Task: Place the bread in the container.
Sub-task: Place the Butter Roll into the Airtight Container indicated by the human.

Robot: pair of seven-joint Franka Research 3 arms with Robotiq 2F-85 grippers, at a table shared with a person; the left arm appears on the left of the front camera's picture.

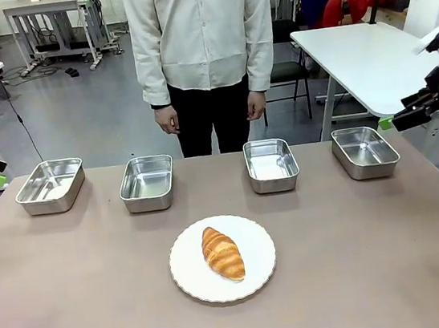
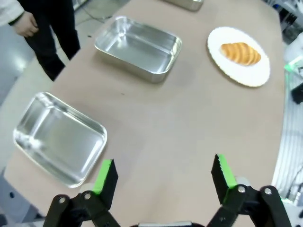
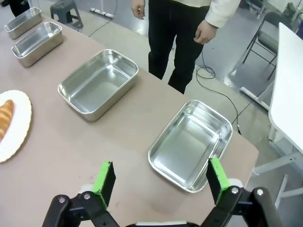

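While neither arm has anything in its grip, the bread [image 1: 222, 253] lies on the white plate [image 1: 189, 273] at the near middle of the counter [image 1: 77, 312], clear of both arms. Farther back stands a row of shiny steel pans, all bare: leftmost pan [image 1: 51, 186], left-middle pan [image 1: 147, 183], right-middle pan [image 1: 271, 164], rightmost pan [image 1: 365, 151]. Which one is the container I cannot tell. Level with that row, the left pincer [image 2: 163, 172] hangs by the leftmost pan, fingers spread wide and empty. The right pincer [image 3: 161, 177], equally wide and empty, hangs by the rightmost pan. I judge the task at its start, the reach unmade. Next, one arm must swing to the middle, descend and straddle the bread's narrow width, closing softly. Beyond, a person [image 1: 204, 45] stands, hands down.
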